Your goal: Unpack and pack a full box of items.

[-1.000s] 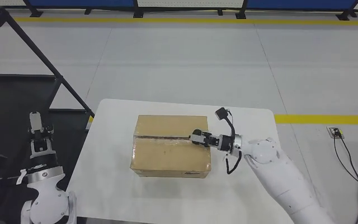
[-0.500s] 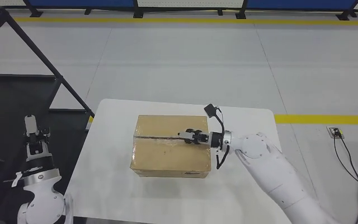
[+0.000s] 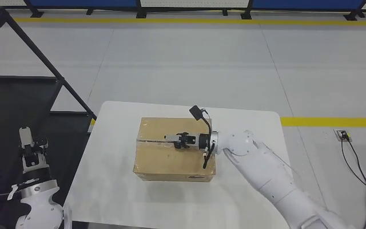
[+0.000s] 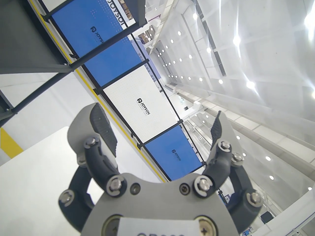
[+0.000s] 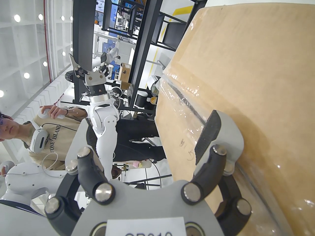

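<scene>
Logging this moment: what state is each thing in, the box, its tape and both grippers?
cardboard box: flaps shut, flat on the table.
clear tape: in place over the box's middle seam; cannot tell whether it is cut.
right gripper: open, empty, low over the seam.
left gripper: open, empty, pointing up, beside the table.

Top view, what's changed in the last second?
The right gripper, open, swept leftward along the taped seam of the box. The left gripper, open, drifted back, away from the table. The box stayed put, flaps closed.
</scene>
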